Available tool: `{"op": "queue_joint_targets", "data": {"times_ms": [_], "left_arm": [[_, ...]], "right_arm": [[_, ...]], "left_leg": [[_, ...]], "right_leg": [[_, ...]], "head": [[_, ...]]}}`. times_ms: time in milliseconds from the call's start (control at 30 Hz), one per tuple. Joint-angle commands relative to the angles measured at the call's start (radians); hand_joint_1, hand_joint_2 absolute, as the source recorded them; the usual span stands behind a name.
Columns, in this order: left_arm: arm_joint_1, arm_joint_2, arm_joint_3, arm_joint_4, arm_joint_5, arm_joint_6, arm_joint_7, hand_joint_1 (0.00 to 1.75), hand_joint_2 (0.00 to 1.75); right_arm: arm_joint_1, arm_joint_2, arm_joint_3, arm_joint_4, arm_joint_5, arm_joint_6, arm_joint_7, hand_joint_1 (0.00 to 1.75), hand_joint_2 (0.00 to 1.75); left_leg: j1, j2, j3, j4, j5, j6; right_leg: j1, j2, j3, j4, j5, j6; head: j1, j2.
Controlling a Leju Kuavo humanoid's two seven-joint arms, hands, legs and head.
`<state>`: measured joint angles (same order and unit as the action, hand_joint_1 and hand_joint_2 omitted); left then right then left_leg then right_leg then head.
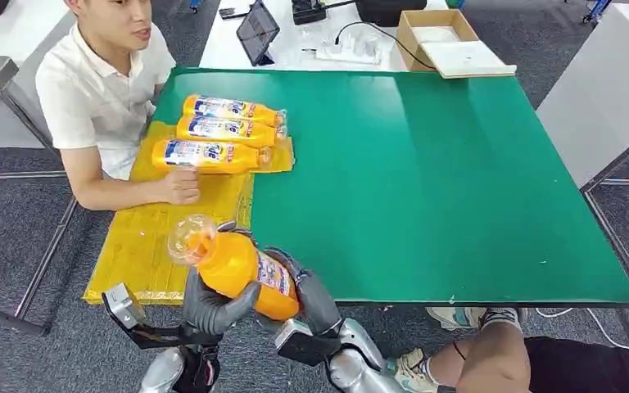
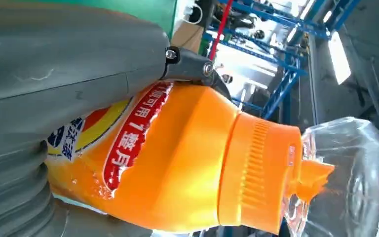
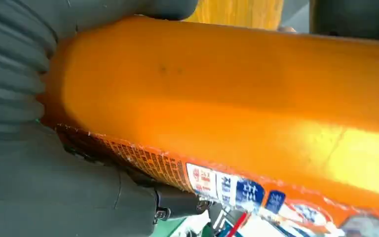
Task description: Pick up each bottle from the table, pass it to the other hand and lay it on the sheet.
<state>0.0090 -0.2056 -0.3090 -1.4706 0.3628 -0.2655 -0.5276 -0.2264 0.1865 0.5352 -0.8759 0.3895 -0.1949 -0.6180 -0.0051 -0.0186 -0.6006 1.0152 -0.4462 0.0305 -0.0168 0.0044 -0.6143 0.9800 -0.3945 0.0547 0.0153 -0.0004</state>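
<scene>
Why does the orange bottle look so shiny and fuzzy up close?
In the right wrist view the bottle sits very near the camera, so it looks soft and blurry, with a bright yellow glare band; in the left wrist view light glints off its side and clear cap cover; the head view is sharper and evenly lit over the green table.

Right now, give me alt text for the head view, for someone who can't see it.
Both robot hands, left hand and right hand, grip an orange bottle at the green table's near edge. Three more bottles lie on a yellow sheet beside a seated person.
</scene>
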Motion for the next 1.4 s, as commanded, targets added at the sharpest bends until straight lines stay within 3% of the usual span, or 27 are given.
{"op": "queue_joint_targets", "data": {"times_ms": [33, 267, 367, 467, 633, 800, 933, 1400], "left_arm": [[-0.045, 0.033, -0.042, 0.043, 0.004, -0.049, 0.057, 1.75, 1.75], [-0.069, 0.037, -0.042, 0.101, -0.041, 0.007, 0.096, 1.75, 1.75], [-0.072, 0.053, -0.018, 0.08, -0.216, 0.187, 0.053, 1.75, 1.75], [-0.077, 0.059, -0.005, 0.072, -0.214, 0.185, 0.055, 1.75, 1.75], [-0.082, 0.108, 0.023, 0.037, -0.477, 0.398, 0.048, 1.75, 1.75], [-0.09, 0.138, 0.03, -0.026, -0.601, 0.405, 0.048, 1.75, 1.75], [-0.181, 0.175, -0.03, 0.017, -0.809, 0.451, 0.078, 1.75, 1.75], [-0.31, 0.189, -0.083, 0.201, -0.982, 0.447, 0.189, 1.75, 1.75]], "right_arm": [[0.01, -0.016, 0.032, 0.041, 0.013, 0.013, 0.026, 0.0, 0.0], [0.014, -0.024, -0.014, -0.006, 0.006, -0.012, 0.029, 0.0, 0.0], [0.043, -0.046, -0.025, -0.038, 0.035, -0.051, 0.038, 0.0, 0.0], [0.053, -0.054, -0.028, -0.05, 0.035, -0.047, 0.038, 0.0, 0.0], [0.093, -0.081, -0.053, -0.099, 0.099, -0.103, 0.06, 0.0, 0.0], [0.094, -0.104, -0.075, -0.106, 0.169, -0.13, 0.057, 0.0, 0.0], [0.067, -0.122, -0.095, -0.077, 0.263, -0.193, 0.057, 0.0, 0.0], [0.078, -0.126, -0.155, -0.066, 0.288, -0.198, 0.069, 0.0, 0.0]], "left_leg": [[0.001, -0.001, 0.003, -0.001, -0.001, -0.002], [0.001, -0.001, 0.005, -0.001, -0.001, -0.002], [0.0, 0.0, 0.004, -0.001, -0.001, -0.001], [0.001, -0.001, 0.006, -0.001, -0.001, -0.002], [0.001, 0.0, 0.005, -0.001, -0.001, -0.002], [0.001, 0.0, 0.004, 0.0, -0.001, -0.002], [0.001, -0.001, 0.003, 0.0, -0.001, -0.002], [0.001, 0.0, 0.005, -0.001, -0.001, -0.002]], "right_leg": [[0.001, -0.002, 0.004, -0.001, -0.001, -0.002], [0.001, -0.002, 0.005, -0.001, -0.002, -0.002], [0.001, -0.002, 0.004, -0.001, -0.001, -0.002], [0.001, -0.003, 0.006, -0.001, -0.002, -0.002], [0.001, -0.002, 0.005, -0.001, -0.002, -0.002], [0.001, -0.001, 0.004, 0.0, -0.002, -0.002], [0.001, -0.002, 0.003, 0.0, -0.001, -0.002], [0.001, -0.002, 0.005, 0.0, -0.001, -0.002]], "head": [[0.0, 0.0], [0.0, 0.0], [0.0, 0.0], [0.001, 0.0], [0.0, 0.0], [0.0, 0.0], [0.0, 0.0], [0.0, 0.0]]}}
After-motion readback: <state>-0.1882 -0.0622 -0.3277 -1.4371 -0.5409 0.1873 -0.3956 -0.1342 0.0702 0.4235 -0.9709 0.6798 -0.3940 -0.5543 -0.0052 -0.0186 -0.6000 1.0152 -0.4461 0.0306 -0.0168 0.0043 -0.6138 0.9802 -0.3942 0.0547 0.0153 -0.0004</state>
